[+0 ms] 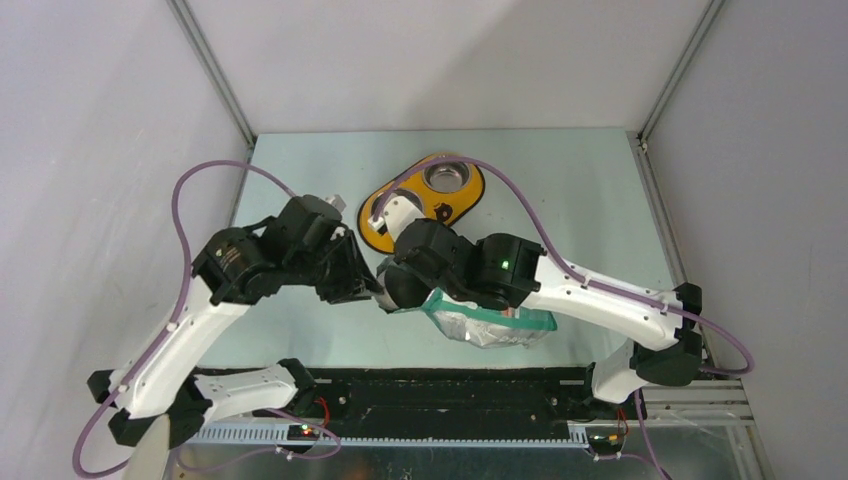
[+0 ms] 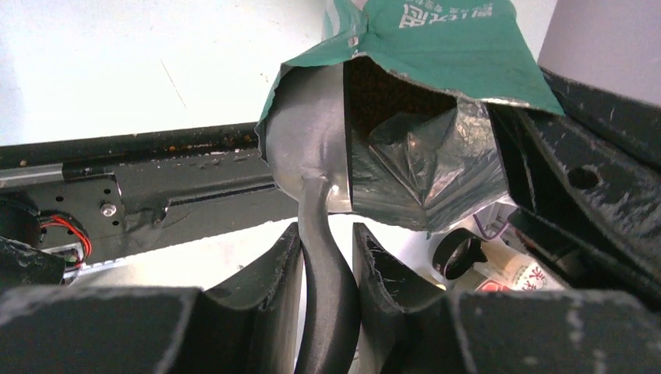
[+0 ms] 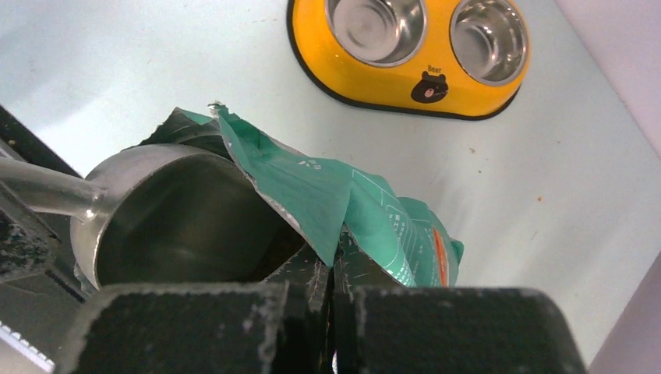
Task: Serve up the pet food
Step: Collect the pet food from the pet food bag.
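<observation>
Pale green table (image 1: 600, 200), grey walls on three sides. A yellow two-bowl feeder (image 3: 468, 100) stands at the far side, both steel bowls empty; "Bear" is printed above a small bear face on its rim. The teal bag (image 3: 374, 218) is held up near the front edge, its torn lip pinched flat between the pressed-together fingers of the right gripper (image 3: 331, 280). The steel scoop (image 3: 179, 226) is clamped by its handle in the left gripper (image 2: 327, 241), its bowl at the bag mouth and seemingly empty. The pet food (image 2: 390, 89) is seen as a dark granular mass deeper inside the bag – ahead and to the right of the left fingers, beside the scoop's bowl. The left arm is judged nearer. White characters on the bag cannot be read.
</observation>
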